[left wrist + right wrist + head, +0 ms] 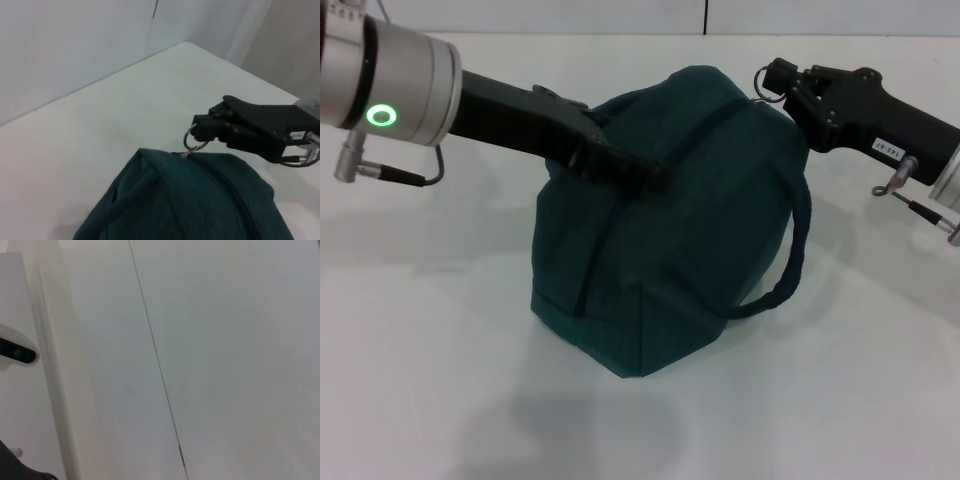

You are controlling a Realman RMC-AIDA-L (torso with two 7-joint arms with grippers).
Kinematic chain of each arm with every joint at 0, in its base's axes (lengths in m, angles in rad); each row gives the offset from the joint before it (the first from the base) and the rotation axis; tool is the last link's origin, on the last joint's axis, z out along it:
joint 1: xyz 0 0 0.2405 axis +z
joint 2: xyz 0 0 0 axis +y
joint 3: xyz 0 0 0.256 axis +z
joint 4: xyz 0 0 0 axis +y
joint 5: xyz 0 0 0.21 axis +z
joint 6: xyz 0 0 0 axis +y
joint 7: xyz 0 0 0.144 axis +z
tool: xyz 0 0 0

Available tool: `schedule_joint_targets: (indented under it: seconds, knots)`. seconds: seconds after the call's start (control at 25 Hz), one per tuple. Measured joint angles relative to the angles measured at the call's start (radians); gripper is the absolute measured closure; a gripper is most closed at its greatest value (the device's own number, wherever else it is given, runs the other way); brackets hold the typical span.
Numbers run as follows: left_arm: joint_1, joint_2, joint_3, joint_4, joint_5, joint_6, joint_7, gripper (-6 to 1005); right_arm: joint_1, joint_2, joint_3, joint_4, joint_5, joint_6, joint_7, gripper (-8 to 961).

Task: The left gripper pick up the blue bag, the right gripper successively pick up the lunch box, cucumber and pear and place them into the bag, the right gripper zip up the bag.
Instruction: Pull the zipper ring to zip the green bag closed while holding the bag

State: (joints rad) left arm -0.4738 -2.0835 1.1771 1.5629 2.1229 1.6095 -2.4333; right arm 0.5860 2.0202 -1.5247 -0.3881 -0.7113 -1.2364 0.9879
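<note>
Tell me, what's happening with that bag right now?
Left tool shut on bag top. Right tool shut on zip ring at bag's far end. Bag looks zipped. Nothing in the way.

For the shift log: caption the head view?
Left gripper holds blue bag; right gripper grips its ring zip pull.

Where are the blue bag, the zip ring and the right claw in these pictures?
blue bag (670, 250): head view, on its front fabric panel.
zip ring (192, 141): left wrist view, on the metal loop at the bag's end.
right claw (782, 82): head view, between its fingertips, by the ring.
</note>
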Motion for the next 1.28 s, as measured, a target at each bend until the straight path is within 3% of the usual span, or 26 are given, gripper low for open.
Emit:
schedule_joint_targets:
  seconds: [0.32, 0.8, 1.28]
  knots:
    - [-0.057, 0.001, -0.140, -0.129, -0.025, -0.005, -0.023, 110, 0.000, 0.000, -0.002, 0.000, 0.000, -0.006, 0.000, 944]
    - [-0.069, 0.001, -0.154, -0.178, -0.029, -0.004, -0.024, 111, 0.001, 0.000, 0.000, -0.002, -0.004, -0.006, 0.000, 944]
    - [-0.094, 0.005, -0.162, -0.222, -0.014, -0.007, -0.009, 345, 0.001, -0.001, 0.002, -0.003, 0.000, -0.006, 0.000, 944]
